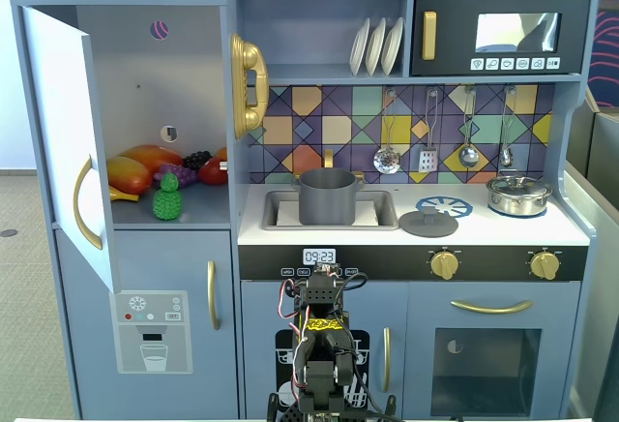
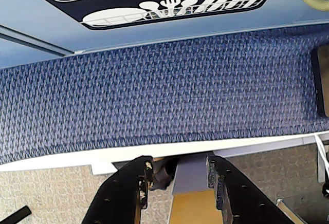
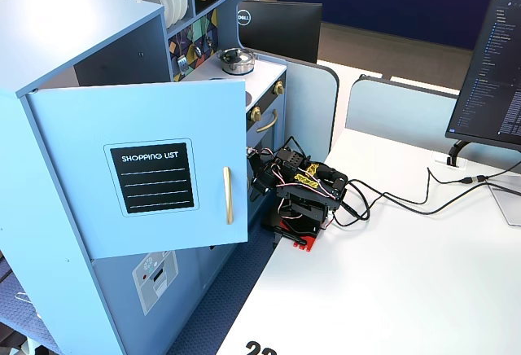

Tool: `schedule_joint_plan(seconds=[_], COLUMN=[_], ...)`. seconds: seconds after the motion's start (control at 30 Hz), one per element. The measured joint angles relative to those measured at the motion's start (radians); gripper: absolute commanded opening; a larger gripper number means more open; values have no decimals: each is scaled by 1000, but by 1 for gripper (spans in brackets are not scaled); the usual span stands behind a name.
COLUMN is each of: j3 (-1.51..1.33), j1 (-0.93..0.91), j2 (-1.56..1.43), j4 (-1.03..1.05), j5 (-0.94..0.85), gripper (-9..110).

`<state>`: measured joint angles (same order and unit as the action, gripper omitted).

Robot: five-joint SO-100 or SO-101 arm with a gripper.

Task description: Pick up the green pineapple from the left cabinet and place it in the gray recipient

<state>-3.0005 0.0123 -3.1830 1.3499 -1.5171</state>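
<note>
The green pineapple [image 1: 167, 199] stands upright at the front of the shelf inside the left cabinet [image 1: 155, 74], whose door [image 1: 73, 141] is swung wide open; the door also shows in a fixed view [image 3: 155, 176]. The gray recipient [image 1: 327, 196] stands in the sink to the right of the cabinet. My arm [image 1: 319, 345] is folded low in front of the kitchen's base, far below both; it also shows on the white table [image 3: 305, 196]. In the wrist view my gripper [image 2: 180, 167] points down at blue carpet and the table edge, jaws apart and empty.
An orange-yellow mango [image 1: 131, 175], purple grapes [image 1: 184, 168] and a red fruit [image 1: 215, 170] lie behind the pineapple. A flat gray lid [image 1: 428, 221] and a small silver pot [image 1: 518, 195] sit on the counter. Cables [image 3: 391, 200] and a monitor [image 3: 496, 70] are on the table.
</note>
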Motion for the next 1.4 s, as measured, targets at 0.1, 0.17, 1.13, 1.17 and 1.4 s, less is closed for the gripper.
schedule_joint_plan(seconds=[0.1,0.17,1.13,1.17,1.4], j3=[0,0,431,433,445], j1=[-37,-66,850,857,894], j2=[0,0,92,97,149], j4=[0,0,-807,-839,-994], j5=[0,0,-124,-135,-140], gripper=[0,0,8,8,27])
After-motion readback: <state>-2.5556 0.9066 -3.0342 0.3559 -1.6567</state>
